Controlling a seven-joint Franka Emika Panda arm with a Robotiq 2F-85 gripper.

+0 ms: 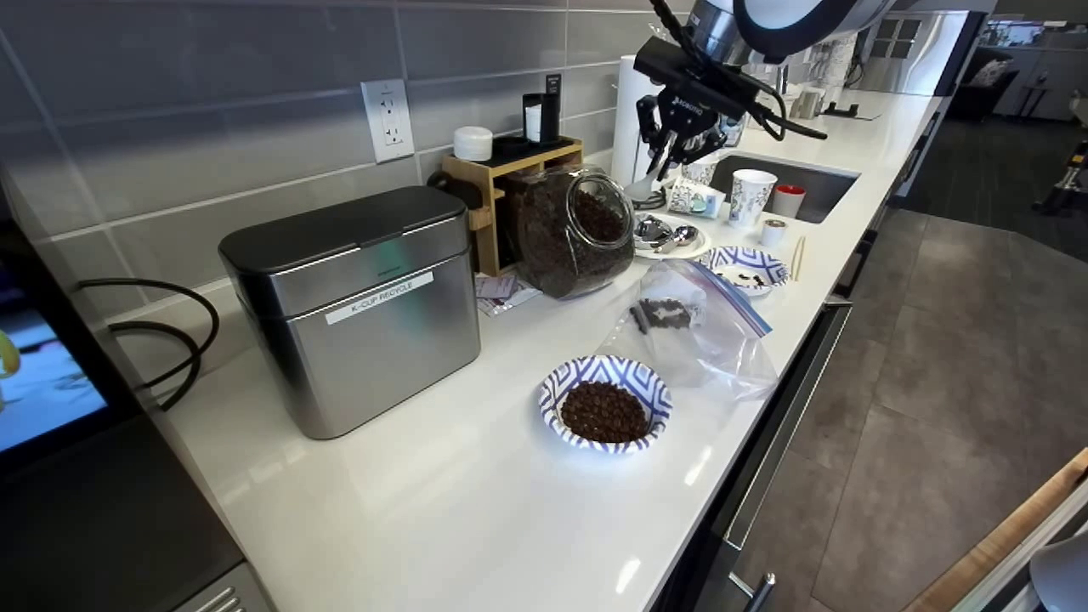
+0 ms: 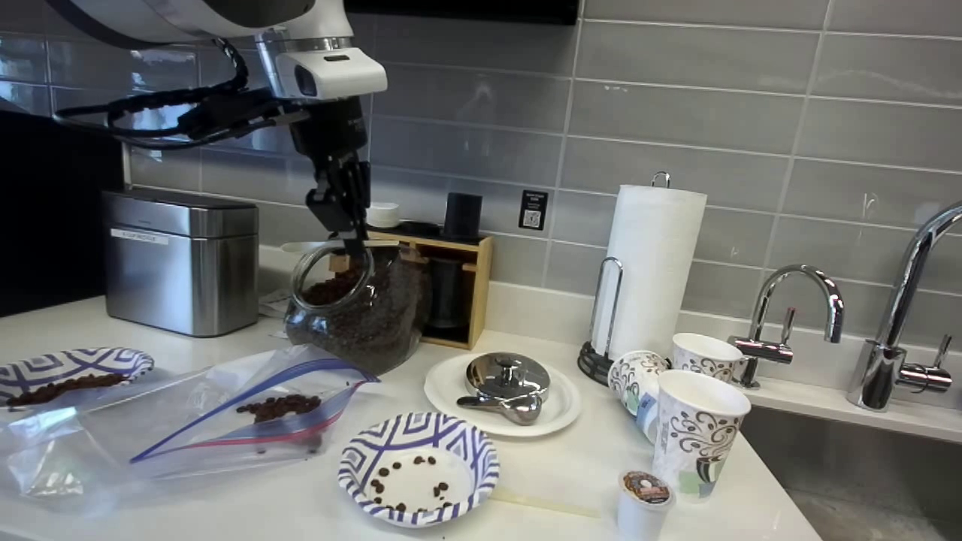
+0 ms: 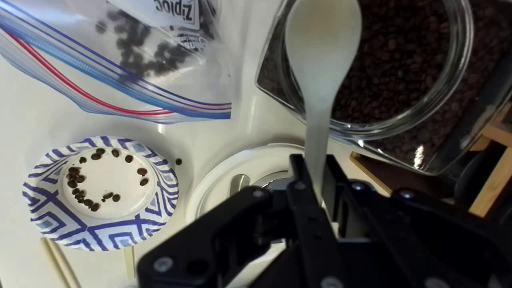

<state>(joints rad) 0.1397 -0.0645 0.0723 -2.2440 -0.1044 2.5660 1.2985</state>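
Note:
My gripper (image 3: 314, 160) is shut on the handle of a white spoon (image 3: 324, 44). The spoon's bowl looks empty and points away from the fingers. In the wrist view it overlaps the mouth of a tilted glass jar (image 3: 400, 72) of coffee beans. In an exterior view the spoon (image 2: 302, 246) is level, at the height of the jar's (image 2: 391, 315) upper rim. A patterned bowl (image 1: 608, 365) full of beans stands on the counter. A second patterned bowl (image 2: 421, 422) holds several loose beans. A clear zip bag (image 2: 173, 421) with some beans lies between the bowls.
A white plate (image 2: 443, 387) holds a metal lid (image 2: 507, 376) and a metal scoop (image 2: 518, 409). A steel bin (image 1: 382, 340), wooden organizer (image 2: 481, 293), paper towel roll (image 2: 650, 263), paper cups (image 2: 699, 428), a coffee pod (image 2: 642, 511) and a sink (image 1: 829, 183) are around.

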